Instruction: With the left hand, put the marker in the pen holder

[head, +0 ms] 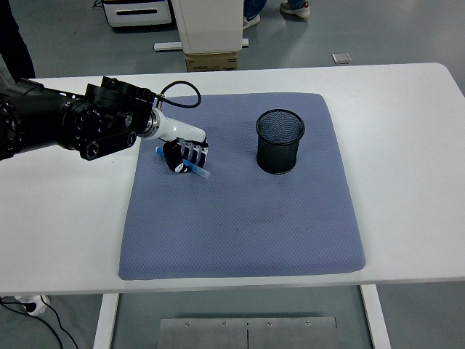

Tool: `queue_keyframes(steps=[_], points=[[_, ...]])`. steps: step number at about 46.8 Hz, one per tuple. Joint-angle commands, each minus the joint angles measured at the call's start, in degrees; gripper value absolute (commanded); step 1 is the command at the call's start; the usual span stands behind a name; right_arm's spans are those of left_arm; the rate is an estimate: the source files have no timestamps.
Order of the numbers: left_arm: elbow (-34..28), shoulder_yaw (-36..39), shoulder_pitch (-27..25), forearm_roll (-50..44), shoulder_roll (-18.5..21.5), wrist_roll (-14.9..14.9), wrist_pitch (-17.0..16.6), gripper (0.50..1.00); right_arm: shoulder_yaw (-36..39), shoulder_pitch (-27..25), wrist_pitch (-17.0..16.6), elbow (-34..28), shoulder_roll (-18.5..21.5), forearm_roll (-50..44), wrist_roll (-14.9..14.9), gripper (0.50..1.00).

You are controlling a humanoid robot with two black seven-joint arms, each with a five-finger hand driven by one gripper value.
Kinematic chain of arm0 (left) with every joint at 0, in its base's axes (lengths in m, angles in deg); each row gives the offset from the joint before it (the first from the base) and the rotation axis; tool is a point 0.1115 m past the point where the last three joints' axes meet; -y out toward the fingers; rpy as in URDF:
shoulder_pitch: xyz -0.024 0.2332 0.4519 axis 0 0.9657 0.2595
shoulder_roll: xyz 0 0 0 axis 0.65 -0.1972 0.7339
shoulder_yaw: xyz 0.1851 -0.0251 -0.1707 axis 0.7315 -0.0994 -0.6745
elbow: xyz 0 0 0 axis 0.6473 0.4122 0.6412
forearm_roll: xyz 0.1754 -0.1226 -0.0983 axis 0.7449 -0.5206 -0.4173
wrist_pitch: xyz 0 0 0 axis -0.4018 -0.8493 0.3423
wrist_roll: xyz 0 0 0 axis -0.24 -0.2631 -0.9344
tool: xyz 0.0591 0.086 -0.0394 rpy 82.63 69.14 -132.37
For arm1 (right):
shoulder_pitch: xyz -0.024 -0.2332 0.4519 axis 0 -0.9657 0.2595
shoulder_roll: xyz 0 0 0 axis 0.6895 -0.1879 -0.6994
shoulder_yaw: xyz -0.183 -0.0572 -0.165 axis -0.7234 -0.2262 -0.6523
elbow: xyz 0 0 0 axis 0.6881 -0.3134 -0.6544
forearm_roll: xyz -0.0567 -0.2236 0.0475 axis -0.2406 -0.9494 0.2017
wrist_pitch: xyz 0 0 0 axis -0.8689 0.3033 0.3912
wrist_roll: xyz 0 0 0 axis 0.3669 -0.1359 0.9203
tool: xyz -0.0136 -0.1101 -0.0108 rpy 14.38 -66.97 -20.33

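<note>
Head view: the robot's left hand gripped a slim blue marker above the left part of a blue-grey fabric mat.
Its fingers were curled tightly round the marker, tilted, ends poking out. This looked like the pick-up step; next it would need carrying right to the black wire-mesh pen holder, standing well apart, and lowering in tip-first.

We see only the two blue ends of the marker, since the left hand covers its middle. The left arm runs off the picture's left edge. At the top edge, a person's shoes are cut off.
</note>
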Motion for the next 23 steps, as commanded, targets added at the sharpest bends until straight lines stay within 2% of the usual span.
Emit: queue_keyframes(steps=[1, 23], points=[[0.0, -0.2, -0.23, -0.2, 0.08, -0.12, 0.02, 0.5, 0.0, -0.01, 0.0, 0.02, 0.0, 0.0, 0.0, 1.0], [0.0, -3.62, -3.65, -2.31, 2.19, -0.65, 0.54, 0.5, 0.0, -0.01, 0.0, 0.02, 0.0, 0.0, 0.0, 1.0]])
